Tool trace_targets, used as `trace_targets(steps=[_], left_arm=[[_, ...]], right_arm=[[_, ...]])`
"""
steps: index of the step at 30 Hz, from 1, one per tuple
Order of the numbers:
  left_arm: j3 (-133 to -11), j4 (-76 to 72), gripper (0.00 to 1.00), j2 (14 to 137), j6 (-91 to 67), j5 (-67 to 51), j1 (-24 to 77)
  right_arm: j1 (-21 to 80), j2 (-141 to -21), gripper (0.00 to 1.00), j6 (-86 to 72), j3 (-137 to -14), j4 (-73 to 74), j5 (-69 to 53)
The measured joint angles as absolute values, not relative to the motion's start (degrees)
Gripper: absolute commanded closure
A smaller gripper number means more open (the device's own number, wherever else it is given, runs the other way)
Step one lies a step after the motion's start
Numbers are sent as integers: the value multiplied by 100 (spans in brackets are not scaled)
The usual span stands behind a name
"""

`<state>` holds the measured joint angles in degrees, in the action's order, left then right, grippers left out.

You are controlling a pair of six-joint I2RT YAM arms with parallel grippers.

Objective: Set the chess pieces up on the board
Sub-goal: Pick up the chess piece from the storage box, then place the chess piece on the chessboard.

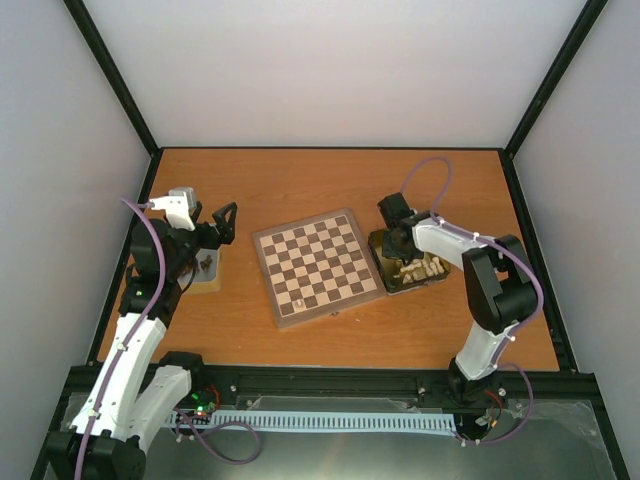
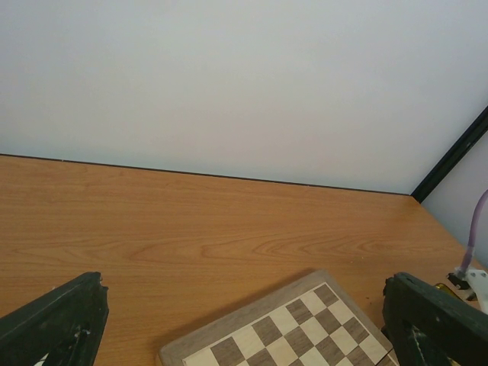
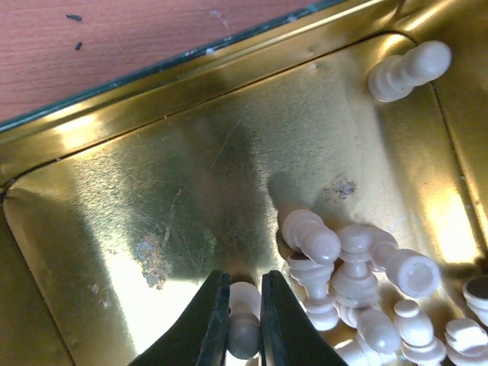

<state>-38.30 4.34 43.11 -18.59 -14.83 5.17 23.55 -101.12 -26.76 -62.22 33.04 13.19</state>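
Table (image 1: 300, 180): orange-brown wood grain, flat.
Gold tin (image 3: 152, 175): square, open, right of centre on the table; shiny floor scuffed and spotted.
Pale tray (image 1: 210, 280): near the left edge, partly hidden.
Walls (image 1: 330, 70): plain white.
Corner posts (image 1: 110, 75): black.

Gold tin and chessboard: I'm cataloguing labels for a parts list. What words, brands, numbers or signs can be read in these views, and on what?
None can be read.
The gold tin shows only stains and glare inside, no print.
The board has a plain pale border, with no letters or numbers.
Nothing else in any view carries legible text.
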Motion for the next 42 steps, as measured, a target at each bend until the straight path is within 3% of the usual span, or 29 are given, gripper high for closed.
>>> trace_targets(steps=[10,16,29,42], left_arm=[[-3830,436,0,4311,-1859,-1483,517],[-3830,434,0,4311,-1859,-1492,517],[-3830,434,0,4309,-1861,-1505,517],[-3830,434,0,4311,-1861,-1505,517]], right_arm=[[2434,-9078,90,-2775,-6254,3634,1288],[3074,-8833,90,-2991,-6611,3826,1212],[5122,-10265,89,-3238,-8178,3968,904],[5437,-10731,89,-3227,-8396,4187,620]])
